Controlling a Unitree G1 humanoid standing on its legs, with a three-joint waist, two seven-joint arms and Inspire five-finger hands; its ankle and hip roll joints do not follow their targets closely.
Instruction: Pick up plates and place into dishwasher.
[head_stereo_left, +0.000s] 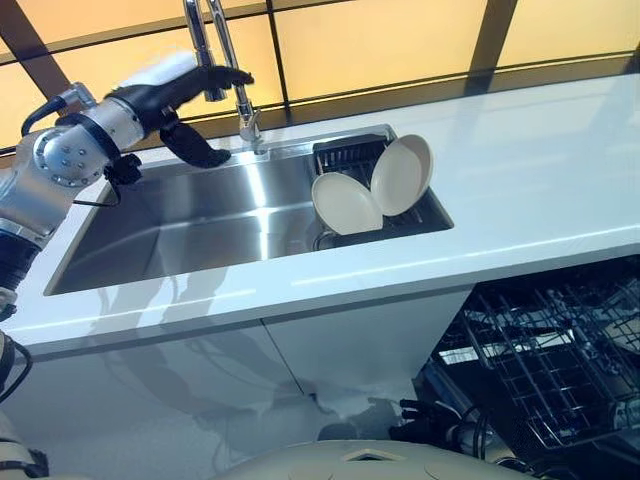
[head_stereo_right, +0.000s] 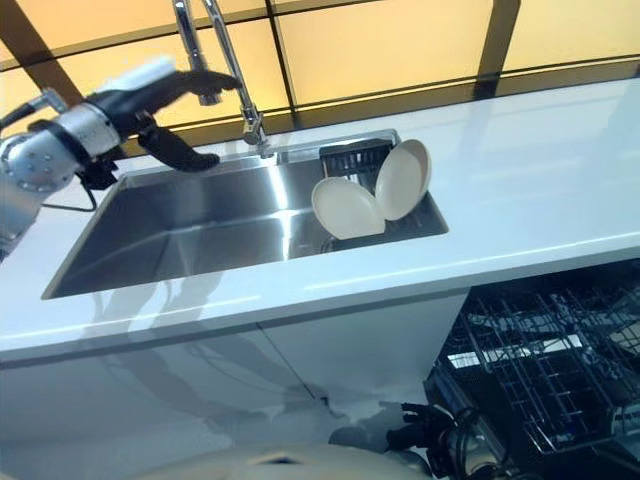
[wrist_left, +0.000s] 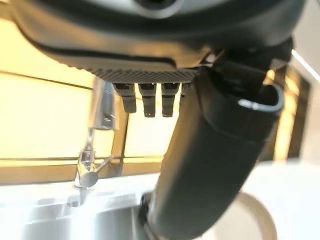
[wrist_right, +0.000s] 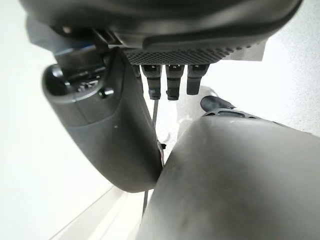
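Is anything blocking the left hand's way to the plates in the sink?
Nothing visible does. The left hand hovers open by the faucet over the sink; the two plates lean at the sink's right end, across bare basin.

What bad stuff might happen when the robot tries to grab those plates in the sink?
The left hand hovers open right by the faucet, so it might bump it while reaching over. The two plates lean on each other in the sink; lifting one may topple the other.
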